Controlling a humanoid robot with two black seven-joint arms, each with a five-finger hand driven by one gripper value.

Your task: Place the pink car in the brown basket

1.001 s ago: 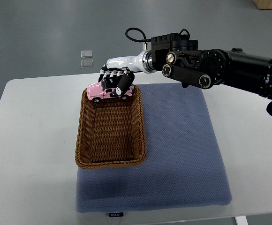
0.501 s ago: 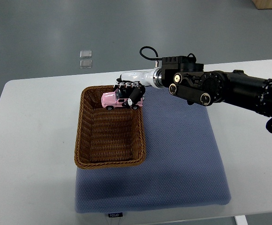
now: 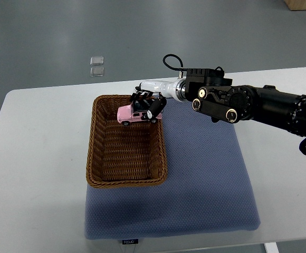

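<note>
The pink toy car point(image 3: 132, 114) is in my right hand point(image 3: 146, 106), whose dark fingers are opening around its roof and rear. The car hangs over the far right corner of the brown wicker basket point(image 3: 97, 158), just inside its rim. The basket sits on the left part of a blue-grey mat point(image 3: 206, 179). My right arm point(image 3: 248, 103) reaches in from the right edge across the back of the table. The left arm does not show.
The white table point(image 3: 37, 153) carries the mat and the basket. Two small clear squares point(image 3: 96, 65) lie on the grey floor beyond the table's far edge.
My right hand with the pink car has moved right and lowered, from over the basket's far rim to its far right corner. The basket has shifted slightly.
</note>
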